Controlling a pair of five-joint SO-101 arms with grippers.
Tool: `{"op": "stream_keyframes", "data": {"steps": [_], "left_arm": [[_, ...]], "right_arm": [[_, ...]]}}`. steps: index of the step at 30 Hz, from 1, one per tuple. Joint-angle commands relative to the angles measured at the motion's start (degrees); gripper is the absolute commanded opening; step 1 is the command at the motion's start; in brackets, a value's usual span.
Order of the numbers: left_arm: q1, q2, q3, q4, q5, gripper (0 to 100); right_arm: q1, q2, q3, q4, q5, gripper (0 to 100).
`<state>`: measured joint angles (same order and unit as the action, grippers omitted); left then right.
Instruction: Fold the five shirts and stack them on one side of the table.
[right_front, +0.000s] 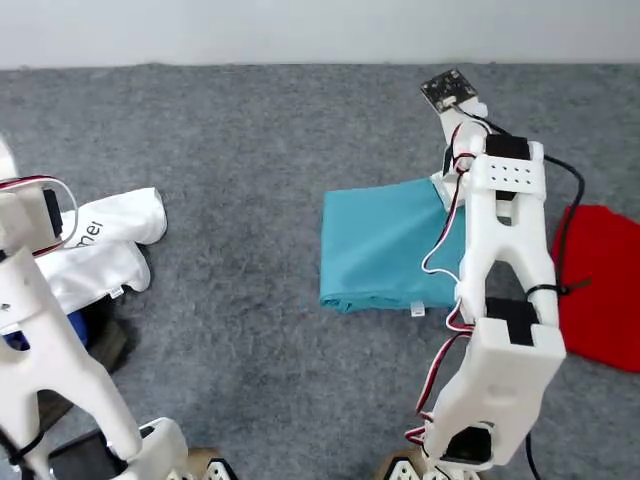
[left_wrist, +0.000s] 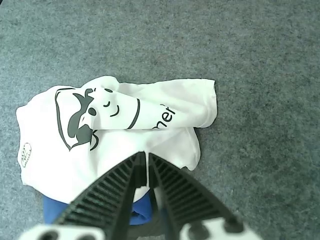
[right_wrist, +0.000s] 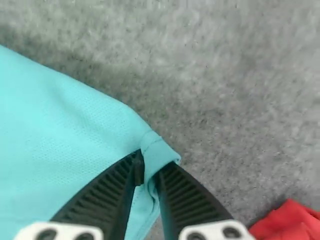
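Fingers (right_wrist: 117, 192) of the right gripper (right_wrist: 148, 161) are closed tight on a corner hem of the teal shirt (right_front: 385, 245), with a fold of its cloth caught between the tips. That shirt lies folded into a rectangle at the centre right of the high view, flat on the grey desk (right_front: 230, 150). The right arm (right_front: 505, 260) stretches over its right edge. A red shirt (right_front: 600, 285) lies at the right edge of the frame, on the far side of the arm. At the left edge lies a rumpled white shirt (left_wrist: 115, 125) with a black cartoon face, on top of a blue cloth (left_wrist: 52, 206). The left gripper (left_wrist: 146, 156) hangs over it, fingers drawn together with barely a slit between. They pinch no cloth.
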<state>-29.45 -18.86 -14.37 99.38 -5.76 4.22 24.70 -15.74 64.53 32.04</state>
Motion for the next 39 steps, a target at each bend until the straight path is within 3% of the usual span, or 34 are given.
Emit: {"op": "stream_keyframes", "data": {"steps": [1,5,7,12,16,22,28,33,39], "left_arm": [[-0.09,-1.85,0.04,-1.05,-0.53,2],[-0.09,-1.85,0.04,-1.05,-0.53,2],[-0.09,-1.85,0.04,-1.05,-0.53,2],[-0.09,-1.85,0.04,-1.05,-0.53,2],[-0.09,-1.85,0.04,-1.05,-0.53,2],[-0.26,-1.85,0.04,-0.79,-0.53,2],[-0.26,-1.85,0.04,-0.70,-0.53,2],[-0.26,-1.85,0.04,-0.70,-0.53,2],[-0.26,-1.85,0.13,-0.70,-0.44,2]], "right_arm": [[0.66,-0.40,-2.81,-0.13,0.88,5.7],[-0.31,-3.30,-4.84,5.41,-0.26,22.6],[-1.10,-5.23,-7.47,8.84,-3.96,25.5],[-6.29,-8.40,-12.31,20.44,-6.68,18.3],[-13.14,-9.27,-12.31,28.26,-6.86,1.0],[-25.63,-8.84,-12.22,36.88,-9.85,0.9],[-33.10,-5.58,-8.00,33.80,-12.31,0.9],[-31.78,1.89,-0.09,25.01,-12.22,0.9],[-32.22,7.96,1.41,22.02,-12.31,0.9]]}}
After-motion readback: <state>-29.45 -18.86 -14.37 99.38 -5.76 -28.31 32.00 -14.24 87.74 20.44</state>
